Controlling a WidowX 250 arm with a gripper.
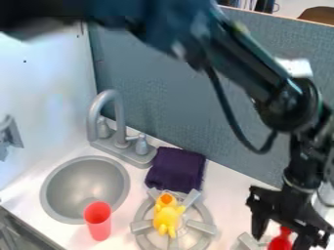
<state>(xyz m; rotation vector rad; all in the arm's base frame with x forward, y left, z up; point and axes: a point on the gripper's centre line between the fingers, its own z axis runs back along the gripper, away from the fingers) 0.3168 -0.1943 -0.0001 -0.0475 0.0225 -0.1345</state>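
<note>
At the lower right, the black gripper point(279, 236) hangs over the counter with its fingers spread. A red object point(281, 242) lies low between the fingers, partly cut off by the bottom edge; a gap separates it from the left finger. Left of the gripper, a yellow toy with an orange end point(168, 218) lies on the grey stove burner point(141, 227). A folded purple cloth point(176, 170) is behind the burner. Near the sink's front right edge stands a red cup point(98, 222), its open top facing up.
The round grey sink point(86, 186) is at the left, with a grey faucet point(119, 117) behind it. A blue-grey panel point(176, 97) borders the counter's back, and a white wall stands left. Part of another grey burner point(248, 241) shows beside the gripper.
</note>
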